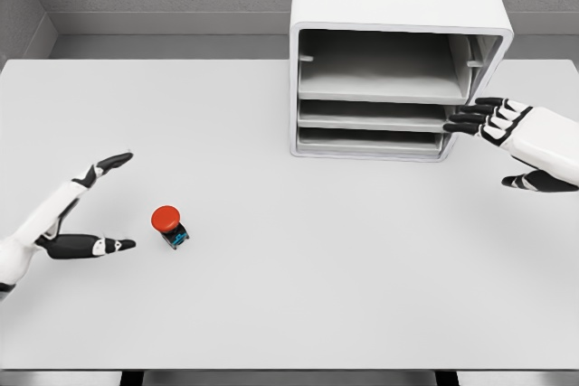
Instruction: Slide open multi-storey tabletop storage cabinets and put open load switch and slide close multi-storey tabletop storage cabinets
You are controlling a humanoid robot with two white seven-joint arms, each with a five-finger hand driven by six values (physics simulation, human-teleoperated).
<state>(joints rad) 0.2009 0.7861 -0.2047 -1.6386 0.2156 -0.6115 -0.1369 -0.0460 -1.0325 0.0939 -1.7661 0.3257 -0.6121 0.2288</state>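
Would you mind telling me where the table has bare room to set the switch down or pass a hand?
The table is bare between the red-capped switch and the cabinet, and along the whole near edge. The far left corner is also free. It is crowded only at the cabinet's right front, where the right hand reaches the shelves, and beside the switch, flanked by the open left hand.

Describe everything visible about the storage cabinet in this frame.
The storage cabinet is a white, plastic-looking box with rounded corners, standing upright at the far right of the table, its open front facing the camera. Inside are three stacked, shallow grey trays, none visibly pulled out. The right hand has its dark fingertips at the front right edge, level with the middle tray; actual contact is unclear.
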